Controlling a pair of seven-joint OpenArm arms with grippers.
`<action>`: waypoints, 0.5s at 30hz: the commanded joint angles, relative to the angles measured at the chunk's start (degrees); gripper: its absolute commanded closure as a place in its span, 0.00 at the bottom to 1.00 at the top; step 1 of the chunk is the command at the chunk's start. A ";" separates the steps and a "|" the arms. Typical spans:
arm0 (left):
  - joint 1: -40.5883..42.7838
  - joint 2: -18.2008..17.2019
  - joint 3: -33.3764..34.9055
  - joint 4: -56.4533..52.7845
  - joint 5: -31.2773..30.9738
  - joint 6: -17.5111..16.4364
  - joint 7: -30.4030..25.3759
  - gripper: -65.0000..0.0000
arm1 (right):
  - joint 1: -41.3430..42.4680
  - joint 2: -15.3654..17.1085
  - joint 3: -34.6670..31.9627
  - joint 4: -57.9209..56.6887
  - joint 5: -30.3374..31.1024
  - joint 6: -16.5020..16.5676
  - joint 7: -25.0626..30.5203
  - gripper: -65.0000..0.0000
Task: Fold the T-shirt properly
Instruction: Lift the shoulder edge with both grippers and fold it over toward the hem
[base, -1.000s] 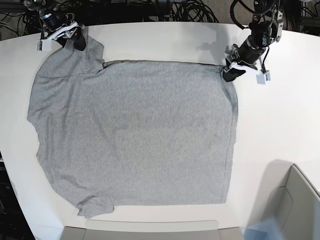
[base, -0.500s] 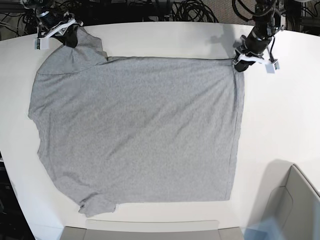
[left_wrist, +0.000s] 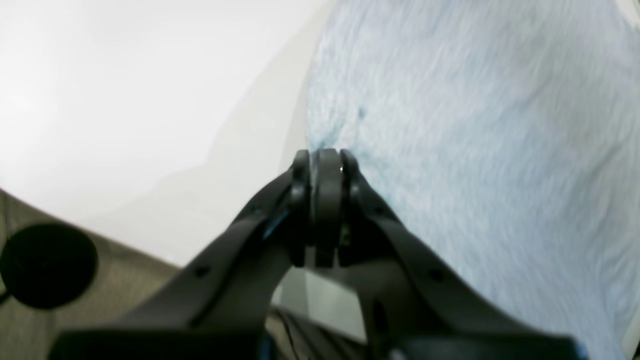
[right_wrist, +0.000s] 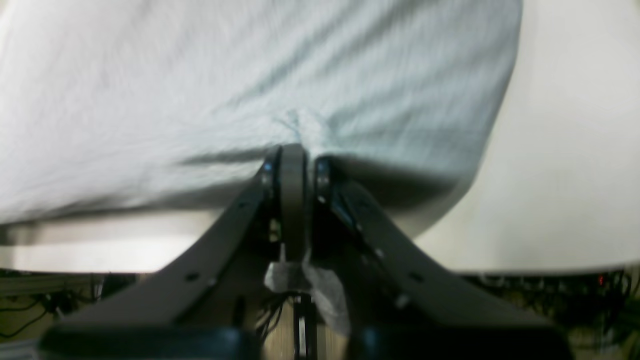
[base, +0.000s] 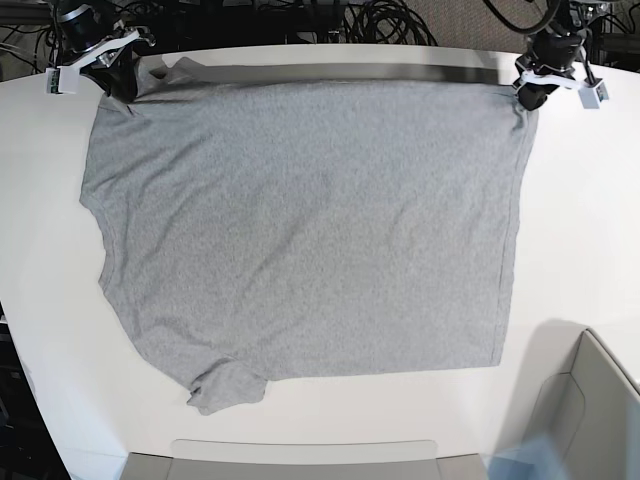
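T-shirt (base: 300, 220) flat, plain-side up, long axis left-right.

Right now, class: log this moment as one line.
left gripper: shut on T-shirt corner | right gripper: shut on T-shirt hem corner | far edge raised off table

You have bare surface (base: 580, 240) right of the shirt (base: 310, 220); a grey bin (base: 585, 410) blocks the near right corner.
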 joint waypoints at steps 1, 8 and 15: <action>0.18 -0.88 -0.92 1.19 0.04 -0.19 -1.06 1.00 | 0.35 0.47 0.56 0.98 0.68 0.34 1.66 1.00; -8.88 -1.49 -1.09 1.10 0.31 0.17 8.18 1.00 | 8.08 1.09 0.74 0.80 0.15 0.34 -5.20 1.00; -20.31 -1.14 -1.09 0.48 0.31 0.34 15.12 1.00 | 24.00 1.79 0.47 0.71 -12.33 0.43 -18.39 1.00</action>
